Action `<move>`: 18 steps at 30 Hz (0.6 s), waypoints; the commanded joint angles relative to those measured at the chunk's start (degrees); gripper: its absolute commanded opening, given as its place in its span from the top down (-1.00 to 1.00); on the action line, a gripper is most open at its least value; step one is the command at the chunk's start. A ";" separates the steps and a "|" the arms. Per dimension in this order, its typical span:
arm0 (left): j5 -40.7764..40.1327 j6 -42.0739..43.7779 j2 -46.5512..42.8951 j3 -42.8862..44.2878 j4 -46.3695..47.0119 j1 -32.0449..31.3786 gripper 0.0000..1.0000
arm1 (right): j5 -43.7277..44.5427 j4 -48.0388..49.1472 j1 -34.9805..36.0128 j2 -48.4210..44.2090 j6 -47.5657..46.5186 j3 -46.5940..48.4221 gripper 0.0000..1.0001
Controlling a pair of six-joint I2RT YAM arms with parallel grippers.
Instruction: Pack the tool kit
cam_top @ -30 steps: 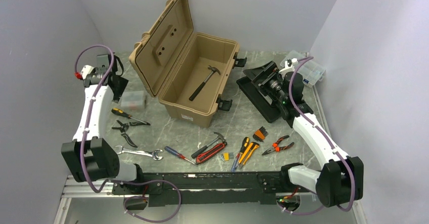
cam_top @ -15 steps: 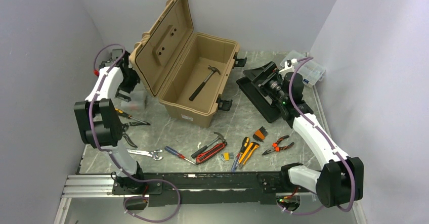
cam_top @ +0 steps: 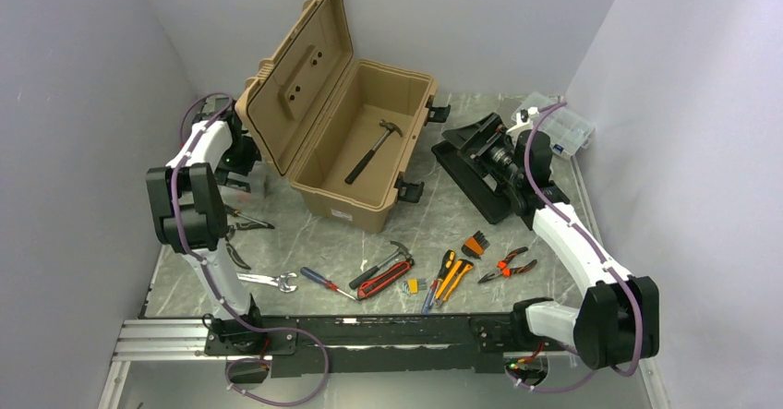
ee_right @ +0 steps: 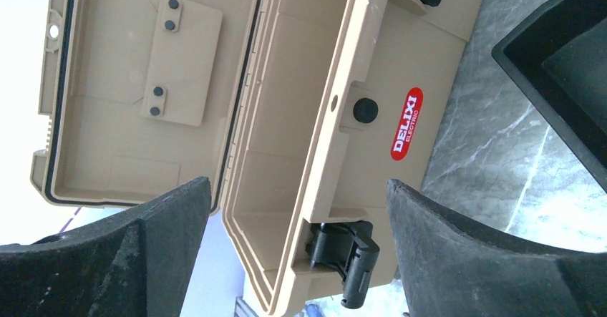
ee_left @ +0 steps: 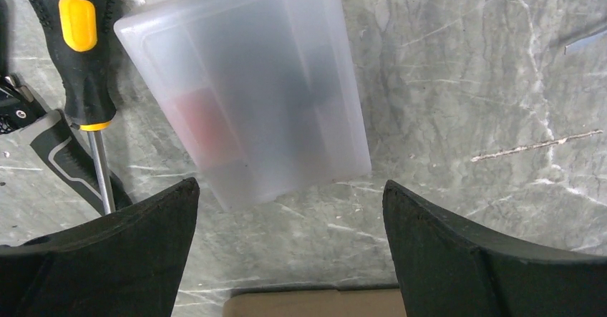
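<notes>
Tan plastic formed the toolbox point(cam_top: 319, 192), which stood open at the back centre of the marbled tabletop point(cam_top: 434, 229). Its lid was tipped up to the left, and a hammer point(cam_top: 371, 150) lay on its floor. The black insert tray point(cam_top: 457, 162) lay just right of the box, outside it. The right hand point(ee_right: 297, 195) hung above that tray with its fingers spread wide and nothing between them. Its camera faced the box's front wall and red label point(ee_right: 406, 124). The left hand point(ee_left: 290, 202) hovered beside the raised lid, likewise spread wide and empty, over a small frosted plastic case point(ee_left: 250, 88). A yellow-and-black screwdriver point(ee_left: 79, 59) lay just beside that case. More tools lay loose on the tabletop near the arms' bases, among them a wrench point(cam_top: 261, 280), a second hammer point(cam_top: 383, 263) and orange-handled pliers point(cam_top: 508, 264).
</notes>
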 commanded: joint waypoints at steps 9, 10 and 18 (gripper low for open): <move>-0.83 -5.92 4.57 3.48 -4.89 1.26 -0.99 | -1.92 2.02 -0.65 0.12 -0.30 1.84 -0.86; -0.96 -6.43 4.43 2.68 -4.35 1.40 -0.99 | -1.90 2.01 -0.75 0.04 -0.26 1.84 -0.86; 1.43 -8.75 4.96 -2.67 1.51 2.34 -0.99 | -2.06 1.80 -0.82 -0.56 -0.08 1.48 -0.86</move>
